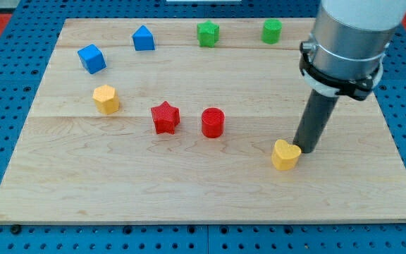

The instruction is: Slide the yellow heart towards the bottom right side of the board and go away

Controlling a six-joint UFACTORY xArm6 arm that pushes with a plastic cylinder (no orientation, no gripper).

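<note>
The yellow heart (285, 155) lies on the wooden board (203, 197) in the lower right part of the view. My tip (305, 150) stands right against the heart's upper right side, touching it or nearly so. The dark rod rises from there to the grey arm (347, 42) at the view's top right.
A red cylinder (213, 122) and a red star (165, 117) sit left of the heart. A yellow hexagon (106, 99) is further left. A blue cube (91, 58), a blue triangle block (143, 38), a green star (207, 33) and a green cylinder (272, 31) line the top.
</note>
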